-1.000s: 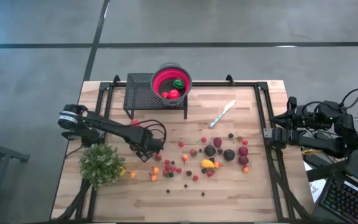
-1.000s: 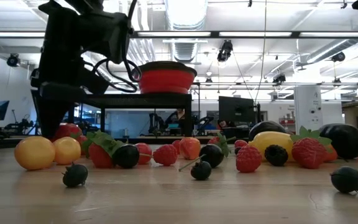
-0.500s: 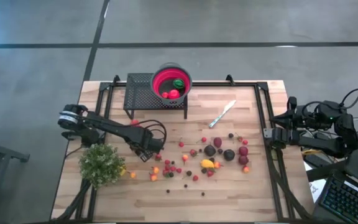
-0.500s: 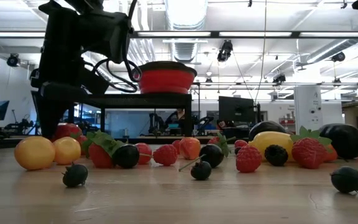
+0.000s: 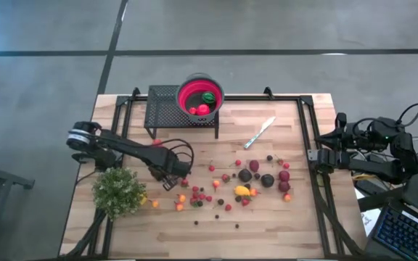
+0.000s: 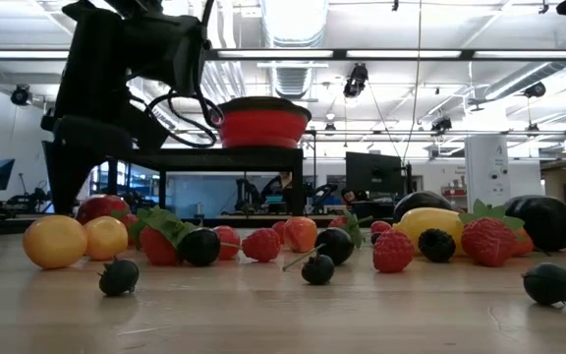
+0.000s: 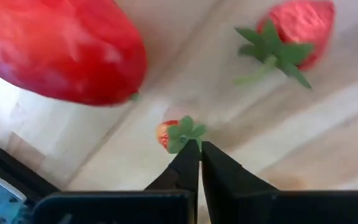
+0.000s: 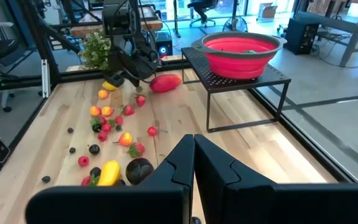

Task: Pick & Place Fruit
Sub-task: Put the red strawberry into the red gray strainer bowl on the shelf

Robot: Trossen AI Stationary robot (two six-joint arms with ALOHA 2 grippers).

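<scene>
Closed now, left gripper (image 7: 199, 148) fingers pinch small red strawberry's (image 7: 174, 134) green leaves.

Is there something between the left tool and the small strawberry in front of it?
Nothing visible. In the left wrist view the left tool is shut, its tips right at the green leaves of the small strawberry. The larger red piece lies apart, to one side. The right tool waits at the table's right edge.

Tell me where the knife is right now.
In the high view the silver knife lies flat on the table's far right part, right of the black mesh stand holding the red bowl, behind the scattered fruit.
</scene>
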